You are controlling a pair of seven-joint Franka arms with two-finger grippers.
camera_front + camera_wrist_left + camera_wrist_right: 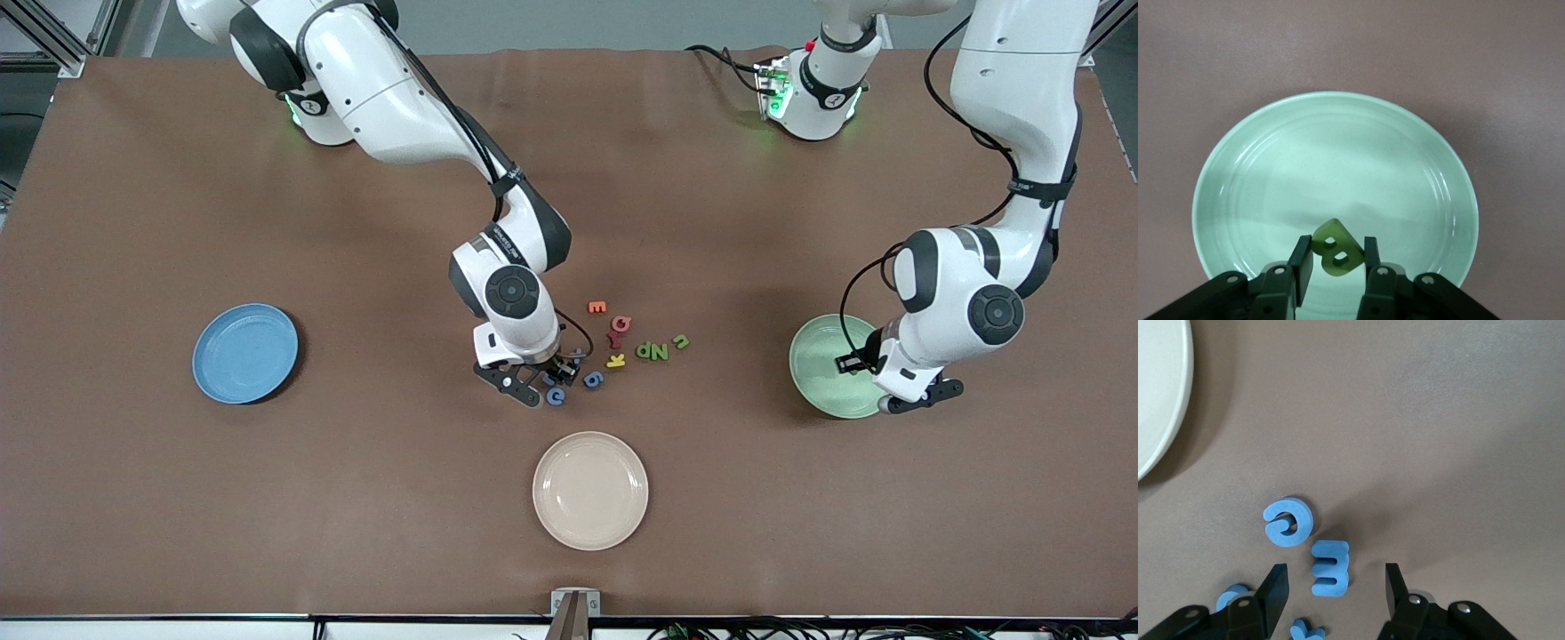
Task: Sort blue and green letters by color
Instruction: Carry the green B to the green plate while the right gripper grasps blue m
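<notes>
My left gripper (876, 378) hangs over the pale green plate (822, 360). In the left wrist view it (1338, 259) is shut on a green B (1336, 248), held tilted just above the plate (1338, 147). My right gripper (540, 378) is low over the blue letters, open and empty. In the right wrist view it (1335, 587) straddles a blue E (1330, 568), with a blue G (1289, 522), X (1305, 631) and the partly hidden 6 (1231, 597) beside it. Green P (644, 350), N (660, 352) and u (681, 340) lie toward the left arm's end.
A blue plate (245, 353) sits toward the right arm's end. A beige plate (590, 490) sits nearer the camera than the letters. An orange letter (597, 308), red letters (621, 324) and a yellow K (615, 361) lie among the pile.
</notes>
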